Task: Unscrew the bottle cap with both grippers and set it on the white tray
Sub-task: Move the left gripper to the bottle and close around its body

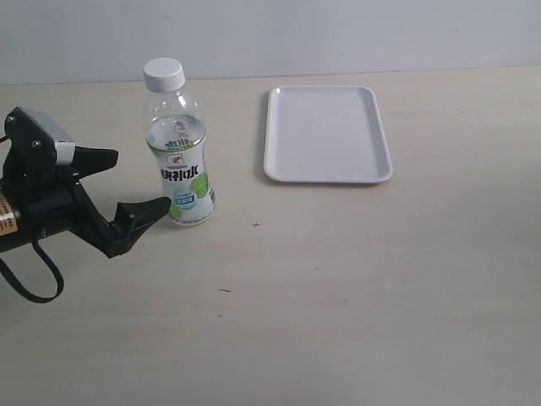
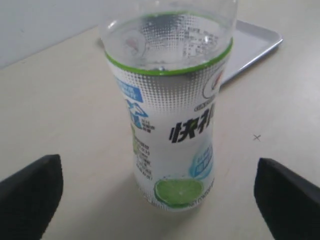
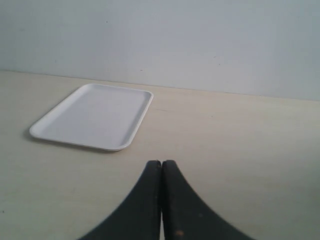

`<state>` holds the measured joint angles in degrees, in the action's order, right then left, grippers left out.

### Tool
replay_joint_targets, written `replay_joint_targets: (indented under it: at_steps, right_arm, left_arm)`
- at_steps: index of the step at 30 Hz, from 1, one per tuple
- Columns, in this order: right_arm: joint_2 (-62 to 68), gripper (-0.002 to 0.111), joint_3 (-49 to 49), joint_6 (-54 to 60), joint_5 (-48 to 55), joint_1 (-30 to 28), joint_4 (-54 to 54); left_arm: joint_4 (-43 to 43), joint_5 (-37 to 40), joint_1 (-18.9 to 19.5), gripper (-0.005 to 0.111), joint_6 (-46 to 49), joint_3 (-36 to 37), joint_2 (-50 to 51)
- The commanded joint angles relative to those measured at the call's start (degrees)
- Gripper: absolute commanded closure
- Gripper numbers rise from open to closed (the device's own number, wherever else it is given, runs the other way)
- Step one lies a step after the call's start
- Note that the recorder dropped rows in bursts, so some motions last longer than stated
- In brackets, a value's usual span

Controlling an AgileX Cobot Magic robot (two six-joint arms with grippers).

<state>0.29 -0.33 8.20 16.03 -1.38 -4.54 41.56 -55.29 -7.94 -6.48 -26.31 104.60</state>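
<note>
Bracing the bottle (image 1: 179, 161): first step of uncapping

Exterior view: the bottle stands upright on the table (image 1: 355, 288), bottle cap (image 1: 164, 74) screwed on. The white tray (image 1: 327, 134) lies apart to its right. The left gripper (image 1: 139, 179) is spread wide beside the label, holding nothing.

Left wrist view: the bottle is centred between the fingers and the cap is out of frame. Best to close squarely on the waist to stop it spinning.

Right wrist view: the right gripper (image 3: 161, 200), absent from the exterior view, is clenched and empty, facing the tray.

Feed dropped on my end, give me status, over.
Left gripper open, bottle upright ahead, untouched. Right gripper shut, holding nothing. Bottle cap on. Nothing blocking white tray.
</note>
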Motion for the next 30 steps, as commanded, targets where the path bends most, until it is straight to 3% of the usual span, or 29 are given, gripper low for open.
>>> replay_joint_targets:
  at_steps: [1, 10, 17, 25, 30]
  right_arm:
    - [-0.29, 0.108, 0.33, 0.03, -0.66, 0.05, -0.07]
    - [-0.29, 0.108, 0.33, 0.03, -0.66, 0.05, -0.07]
    - [-0.29, 0.108, 0.33, 0.03, -0.66, 0.05, -0.07]
    - [-0.29, 0.108, 0.33, 0.03, -0.66, 0.05, -0.07]
    - [-0.29, 0.108, 0.33, 0.03, -0.66, 0.05, -0.07]
  left_arm:
    - [-0.05, -7.07, 0.02, 0.002, 0.44, -0.37, 2.7]
    - [2.16, -14.67, 0.02, 0.002, 0.31, -5.11, 11.99]
    - [4.64, -14.67, -0.19, 0.002, 0.04, -10.11, 16.62]
    - [3.25, -14.67, -5.46, 0.002, 0.04, -17.24, 22.78]
    - [1.43, -14.67, -5.49, 0.002, 0.04, -17.87, 23.99]
